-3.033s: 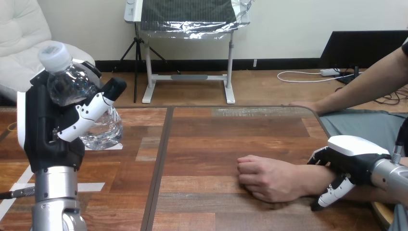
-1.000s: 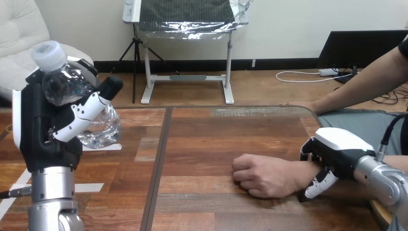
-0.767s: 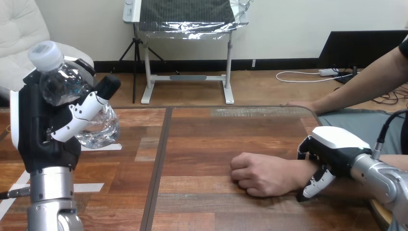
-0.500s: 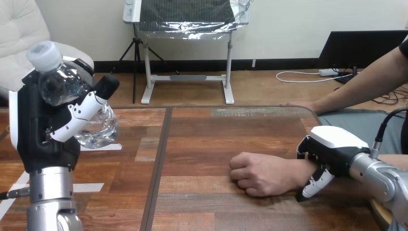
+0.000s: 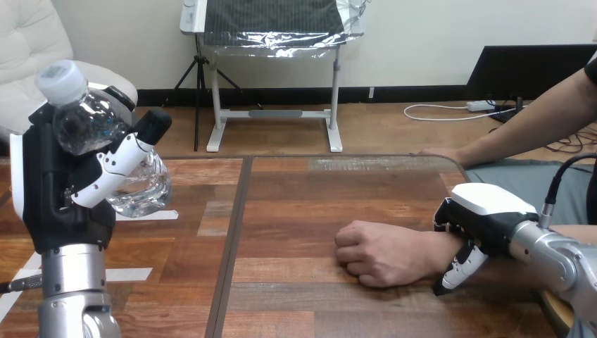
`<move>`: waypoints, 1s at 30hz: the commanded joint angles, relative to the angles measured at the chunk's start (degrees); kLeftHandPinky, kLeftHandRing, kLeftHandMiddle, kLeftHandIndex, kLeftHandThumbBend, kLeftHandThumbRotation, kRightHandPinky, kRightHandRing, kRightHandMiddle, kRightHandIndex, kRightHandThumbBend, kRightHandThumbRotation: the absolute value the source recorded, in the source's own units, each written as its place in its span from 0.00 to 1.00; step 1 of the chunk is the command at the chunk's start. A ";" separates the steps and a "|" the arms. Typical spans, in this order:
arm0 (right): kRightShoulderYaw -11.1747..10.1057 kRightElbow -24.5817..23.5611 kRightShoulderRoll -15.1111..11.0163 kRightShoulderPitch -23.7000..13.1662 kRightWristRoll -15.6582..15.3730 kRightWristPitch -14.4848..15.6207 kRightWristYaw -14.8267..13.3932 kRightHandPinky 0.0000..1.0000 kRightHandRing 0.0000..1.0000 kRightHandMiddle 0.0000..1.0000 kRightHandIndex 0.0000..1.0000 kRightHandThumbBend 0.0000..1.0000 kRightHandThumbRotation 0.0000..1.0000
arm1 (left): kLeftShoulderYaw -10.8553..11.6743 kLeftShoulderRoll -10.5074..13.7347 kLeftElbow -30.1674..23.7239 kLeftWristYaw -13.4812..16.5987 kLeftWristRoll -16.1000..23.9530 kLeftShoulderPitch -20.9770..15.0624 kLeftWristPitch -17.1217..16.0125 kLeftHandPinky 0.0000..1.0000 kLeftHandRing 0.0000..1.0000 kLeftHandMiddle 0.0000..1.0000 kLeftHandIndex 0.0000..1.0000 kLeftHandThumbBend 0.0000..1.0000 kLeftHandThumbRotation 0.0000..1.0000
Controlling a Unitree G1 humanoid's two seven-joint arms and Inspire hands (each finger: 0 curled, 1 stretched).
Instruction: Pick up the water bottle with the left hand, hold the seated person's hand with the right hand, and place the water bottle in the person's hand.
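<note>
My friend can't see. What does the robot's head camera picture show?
The left robot hand holds a clear water bottle, cap upward, above the wooden table at its left side. The right robot hand grips the person's wrist; the person's fist rests on the table.

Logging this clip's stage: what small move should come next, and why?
Probably adjust the right hand at the person's wrist and keep the water bottle still: the left hand already grips it, raised, and the right hand has its fingers curled round the person's wrist.
</note>
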 commanded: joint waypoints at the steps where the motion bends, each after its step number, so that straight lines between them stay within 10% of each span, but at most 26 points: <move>1: 5.10 2.70 4.06 5.13 -1.52 0.59 3.53 0.11 0.18 0.27 0.31 0.90 0.00 | -0.12 0.49 -1.44 -0.33 -0.43 -4.25 -1.10 0.14 0.20 0.26 0.31 0.61 0.00; 30: 1.19 -6.27 -0.58 5.74 2.06 3.15 9.61 0.10 0.16 0.23 0.24 0.88 0.00 | 0.20 0.59 -0.27 -1.14 -1.16 -4.58 -1.52 0.14 0.20 0.26 0.31 0.58 0.00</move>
